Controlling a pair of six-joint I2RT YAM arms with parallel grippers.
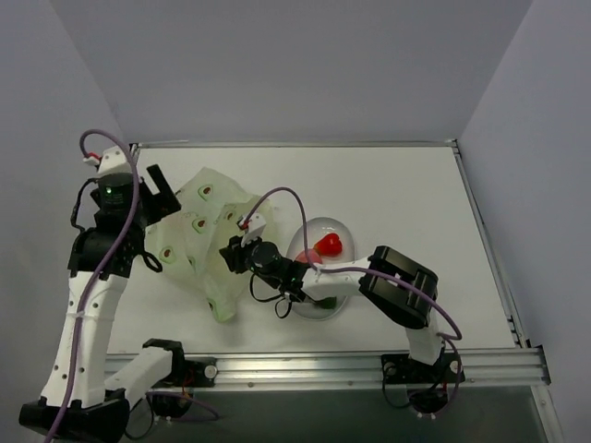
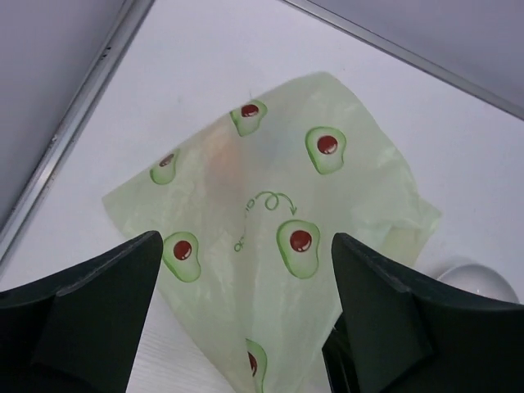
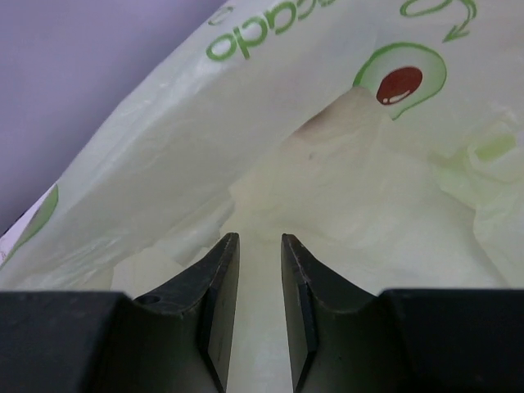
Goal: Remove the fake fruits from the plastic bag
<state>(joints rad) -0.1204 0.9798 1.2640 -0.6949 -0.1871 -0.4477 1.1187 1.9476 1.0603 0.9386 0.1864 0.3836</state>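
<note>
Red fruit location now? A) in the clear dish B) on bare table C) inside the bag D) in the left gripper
A: the red fruit sits in the dish, right of the bag. The left gripper is open and empty over the bag.

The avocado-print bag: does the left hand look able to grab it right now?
Probably yes. The left hand hangs open right above the bag, and nothing lies between them. The right hand is busy at the bag's other side, so it does not seem to block that spot.
</note>
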